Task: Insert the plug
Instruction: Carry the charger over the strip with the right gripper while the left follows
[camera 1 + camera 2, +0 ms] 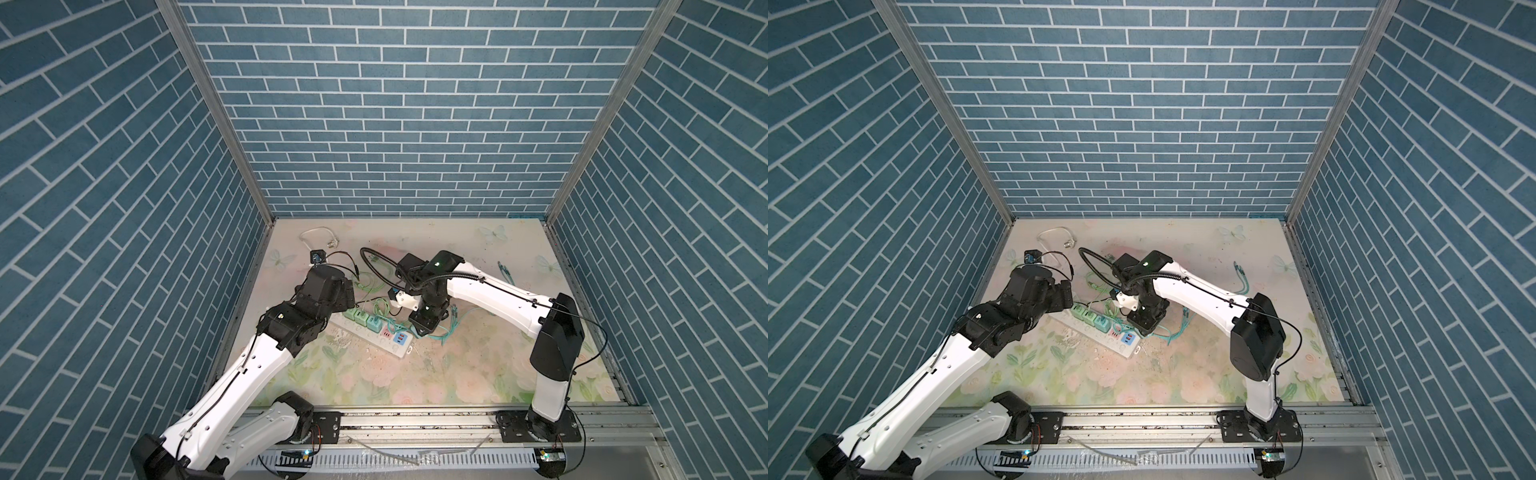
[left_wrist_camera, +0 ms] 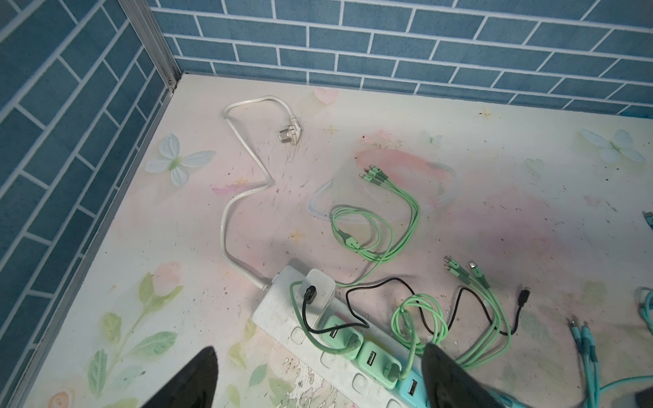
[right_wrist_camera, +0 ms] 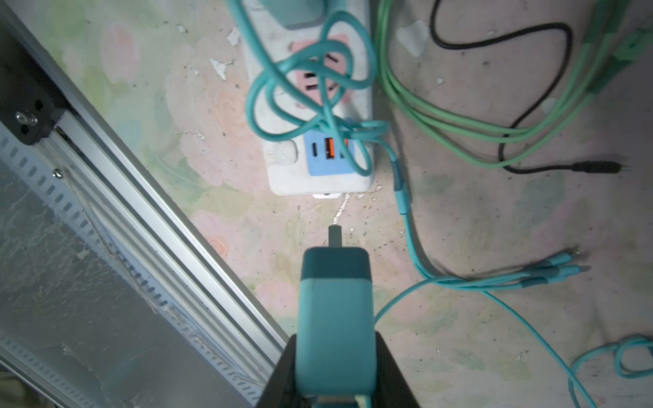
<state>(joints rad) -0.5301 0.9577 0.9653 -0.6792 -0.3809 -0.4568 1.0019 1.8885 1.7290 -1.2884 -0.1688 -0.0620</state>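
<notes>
right wrist view: my right gripper (image 3: 335, 367) is clamped on the teal charger plug (image 3: 335, 311). i hold the plug clear of the floral table (image 3: 459, 219), just short of the free end of the white power strip (image 3: 279, 173) and not touching it. the plug's long axis runs in line with the gripper. its metal prong (image 3: 334, 236) leads, pointing away from the wrist toward that end of the strip, whose own long axis roughly continues the plug's. further along this line, past the blue usb block (image 3: 319, 166), lies the open pink socket (image 3: 305, 83), which i judge to be the target. loops of a teal cable (image 3: 401, 190) lie across its face. in both top views the strip (image 1: 402, 352) (image 1: 1127, 352) lies slantwise left of the table's middle, with its free end toward the front edge. the right arm is the nearer, since it carries the plug. left wrist view: my left gripper (image 2: 318, 381) is empty, jaws wide apart, over the mint chargers (image 2: 376, 360) seated farther up the strip.
</notes>
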